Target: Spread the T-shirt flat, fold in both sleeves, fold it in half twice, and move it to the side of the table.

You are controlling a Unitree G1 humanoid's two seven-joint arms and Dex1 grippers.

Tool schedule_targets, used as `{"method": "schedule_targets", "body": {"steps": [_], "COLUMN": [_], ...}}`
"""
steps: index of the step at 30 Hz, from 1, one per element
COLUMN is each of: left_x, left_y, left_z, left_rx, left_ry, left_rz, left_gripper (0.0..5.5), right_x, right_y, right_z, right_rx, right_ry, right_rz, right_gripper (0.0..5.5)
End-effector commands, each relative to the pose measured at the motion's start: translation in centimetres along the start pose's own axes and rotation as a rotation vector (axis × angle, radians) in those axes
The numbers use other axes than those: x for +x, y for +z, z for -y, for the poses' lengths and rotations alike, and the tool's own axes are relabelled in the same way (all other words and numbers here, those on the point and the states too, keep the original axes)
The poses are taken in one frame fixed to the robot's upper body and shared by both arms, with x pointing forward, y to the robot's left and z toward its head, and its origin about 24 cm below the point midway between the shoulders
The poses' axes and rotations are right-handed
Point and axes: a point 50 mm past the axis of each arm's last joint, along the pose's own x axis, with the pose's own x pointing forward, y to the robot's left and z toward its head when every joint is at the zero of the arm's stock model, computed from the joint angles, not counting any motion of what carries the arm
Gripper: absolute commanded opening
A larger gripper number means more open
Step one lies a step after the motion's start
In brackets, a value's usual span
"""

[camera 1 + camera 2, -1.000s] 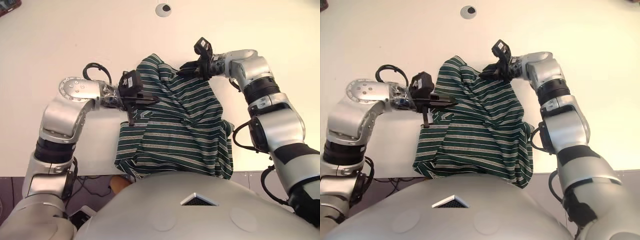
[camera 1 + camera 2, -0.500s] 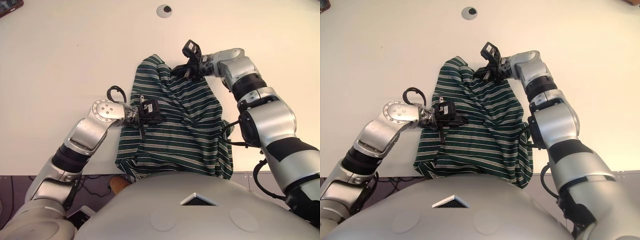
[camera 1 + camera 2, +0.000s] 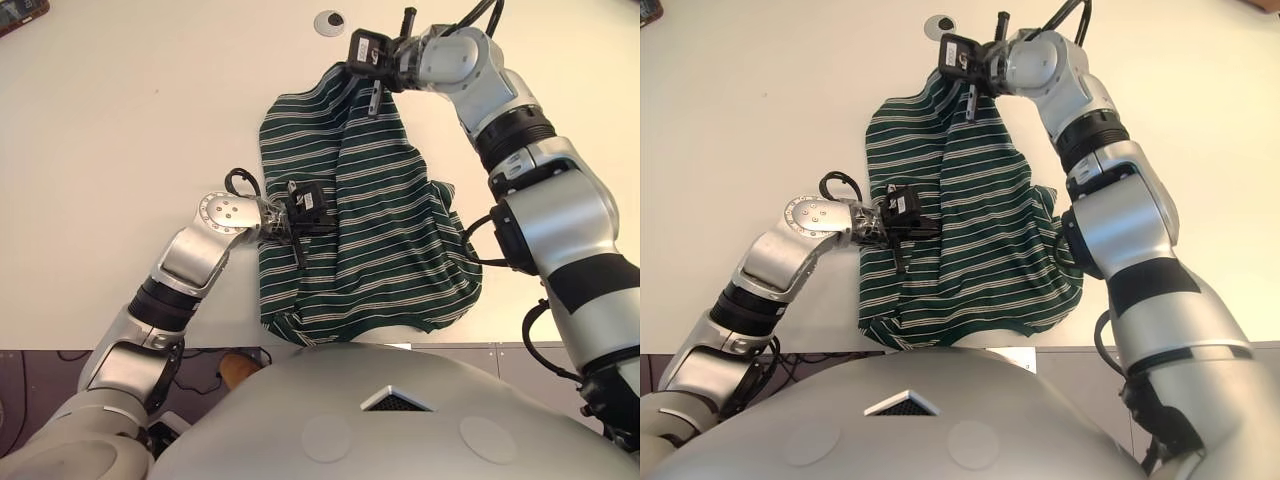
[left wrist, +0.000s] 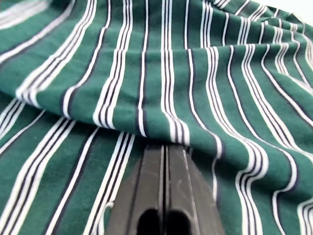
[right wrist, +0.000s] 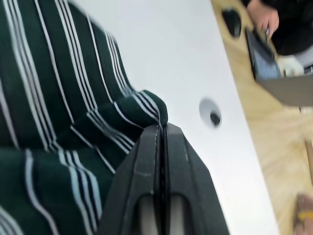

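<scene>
Right gripper (image 3: 372,103) on T-shirt (image 3: 375,235), lengthwise near-to-far

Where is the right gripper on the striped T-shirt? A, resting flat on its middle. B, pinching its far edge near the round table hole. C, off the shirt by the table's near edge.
B: the right gripper is shut on the T-shirt at its far edge, close to the round hole.

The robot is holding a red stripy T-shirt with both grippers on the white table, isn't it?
Not quite. The T-shirt is green with white stripes, not red, as the left eye view shows. The rest holds: the left gripper and right gripper both pinch it on the white table.
</scene>
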Motion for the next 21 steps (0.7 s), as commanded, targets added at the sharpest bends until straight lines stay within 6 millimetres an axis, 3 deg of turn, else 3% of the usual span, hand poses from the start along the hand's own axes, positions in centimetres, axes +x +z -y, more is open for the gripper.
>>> {"method": "schedule_targets", "body": {"steps": [1,6,9,13,17,21], "left_x": [-0.2,-0.6,-1.4,-3.1,-4.4,-3.7], "left_y": [-4.1,-4.3,-3.8,-3.0,0.5,0.0], "left_z": [0.2,0.2,-0.2,-2.3,-5.5,-6.9], "left_rx": [-0.114,-0.106,-0.121,-0.129,-0.187,-0.207], "left_ry": [0.057,0.072,0.106,0.250,0.369,0.381], "left_rz": [-0.176,-0.192,-0.155,-0.085,0.121,0.064], "left_gripper": [0.00,0.00,0.00,0.00,0.00,0.00], "right_x": [0.2,-1.3,-2.6,-2.6,-1.2,-0.2], "right_y": [-1.3,-1.5,-2.2,-4.3,-5.7,-6.5], "right_z": [-1.4,0.8,1.5,-1.1,-4.8,-6.5], "right_rx": [0.099,0.255,0.340,0.391,0.474,0.496], "right_ry": [0.050,-0.087,-0.065,0.076,0.151,0.121], "right_rz": [-0.011,0.080,0.142,0.078,-0.013,-0.111], "right_gripper": [0.73,0.84,0.84,0.84,0.84,0.84]}}
